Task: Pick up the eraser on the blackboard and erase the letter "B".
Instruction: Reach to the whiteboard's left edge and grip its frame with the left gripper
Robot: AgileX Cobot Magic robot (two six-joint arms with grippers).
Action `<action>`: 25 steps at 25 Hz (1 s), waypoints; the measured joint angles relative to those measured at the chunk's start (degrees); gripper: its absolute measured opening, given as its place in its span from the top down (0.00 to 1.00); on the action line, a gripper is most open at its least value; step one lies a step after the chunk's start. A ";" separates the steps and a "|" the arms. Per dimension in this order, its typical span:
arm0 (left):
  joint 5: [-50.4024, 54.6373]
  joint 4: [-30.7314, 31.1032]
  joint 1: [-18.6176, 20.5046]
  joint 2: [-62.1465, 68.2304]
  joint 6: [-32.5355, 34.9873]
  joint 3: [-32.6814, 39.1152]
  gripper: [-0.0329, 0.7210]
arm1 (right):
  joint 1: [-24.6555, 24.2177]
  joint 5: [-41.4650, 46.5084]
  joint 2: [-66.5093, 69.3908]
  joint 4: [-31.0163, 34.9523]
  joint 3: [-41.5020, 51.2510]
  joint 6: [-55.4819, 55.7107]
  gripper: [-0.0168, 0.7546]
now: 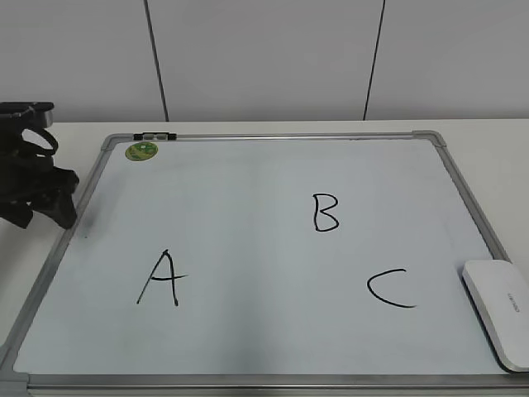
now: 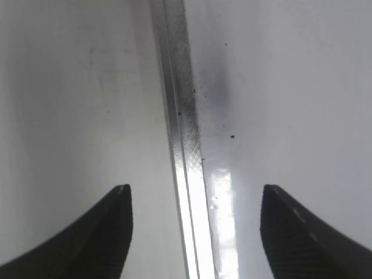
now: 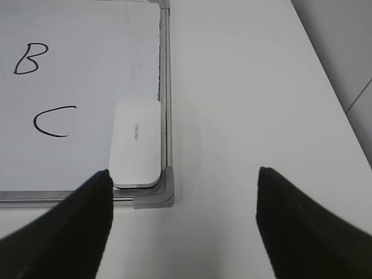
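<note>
The blackboard [image 1: 248, 190] is a large white board with a silver frame lying on the table. The black letter "B" [image 1: 326, 212] is right of its middle, also in the right wrist view [image 3: 27, 60]. The white eraser [image 1: 501, 310] lies flat in the board's near right corner, also in the right wrist view [image 3: 137, 142]. My left gripper [image 1: 37, 203] is open and empty over the board's left frame edge [image 2: 185, 145]. My right gripper [image 3: 183, 180] is open and empty above the table, near the board's grey corner; it is out of the exterior view.
A black "A" [image 1: 159, 279] sits at the near left and a black "C" [image 1: 390, 289] at the near right of the board. A round green magnet [image 1: 141, 151] lies at the far left corner. White table [image 3: 250, 104] extends right of the board.
</note>
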 joint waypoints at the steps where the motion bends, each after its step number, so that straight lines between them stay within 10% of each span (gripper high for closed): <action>1: 0.37 0.00 0.00 0.81 0.00 -0.68 0.30 | 0.00 0.00 0.00 0.00 0.00 0.00 0.21; 25: 4.94 1.99 0.96 7.63 0.09 -8.62 0.52 | 0.00 0.00 0.00 0.00 0.00 0.00 0.21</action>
